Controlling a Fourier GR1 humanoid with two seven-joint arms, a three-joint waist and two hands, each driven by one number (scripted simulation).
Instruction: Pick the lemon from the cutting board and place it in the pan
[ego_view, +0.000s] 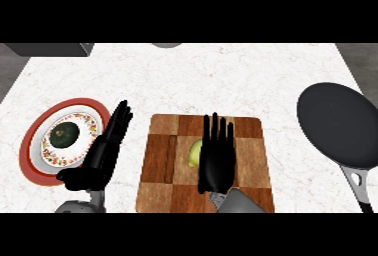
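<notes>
A yellow-green lemon lies near the middle of the checkered wooden cutting board. My right hand stretches over the board with straight fingers pointing away from me, covering the lemon's right side; its fingers are not curled round the fruit. The dark round pan sits at the right edge of the counter, its grey handle pointing toward me. My left hand rests open between the plate and the board, fingers up.
A red-rimmed patterned plate at the left holds a dark green round fruit. A grey object stands at the far left corner, and another grey thing shows at the counter's far edge.
</notes>
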